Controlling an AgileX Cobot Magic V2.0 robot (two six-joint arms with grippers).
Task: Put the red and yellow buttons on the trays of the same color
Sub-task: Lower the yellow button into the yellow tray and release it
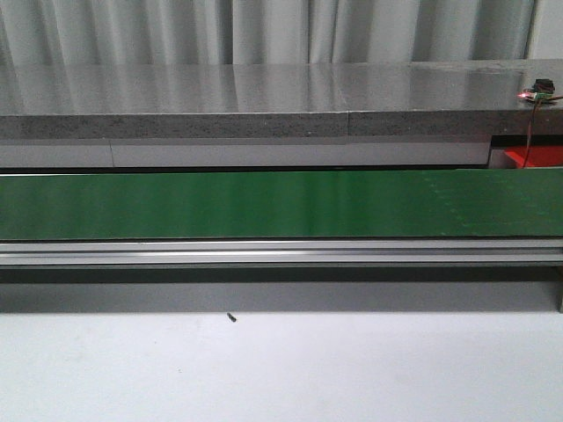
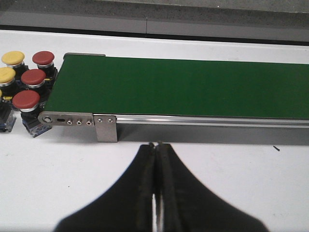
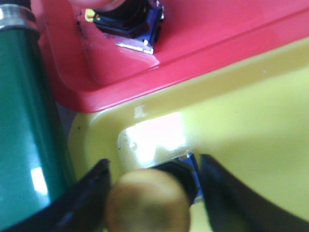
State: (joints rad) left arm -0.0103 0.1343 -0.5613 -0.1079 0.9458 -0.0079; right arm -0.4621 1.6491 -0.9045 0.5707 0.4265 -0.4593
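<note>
My right fingers [image 3: 152, 193] stood apart around a yellow button [image 3: 147, 200], whether gripping it I could not tell, over the yellow tray [image 3: 241, 125]. Beside it, the red tray [image 3: 203, 38] held a button base [image 3: 128, 21]. My left fingers [image 2: 157, 193] were pressed together, empty, above the white table [image 2: 58, 183] near the green belt [image 2: 183, 87]. Red buttons [image 2: 34, 77] and yellow buttons [image 2: 12, 58] clustered at the belt's end.

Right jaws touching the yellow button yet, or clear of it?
Cannot tell. In the right wrist view the yellow button sits between the open right gripper jaws inside the yellow tray, but blur hides any gap or contact.
</note>
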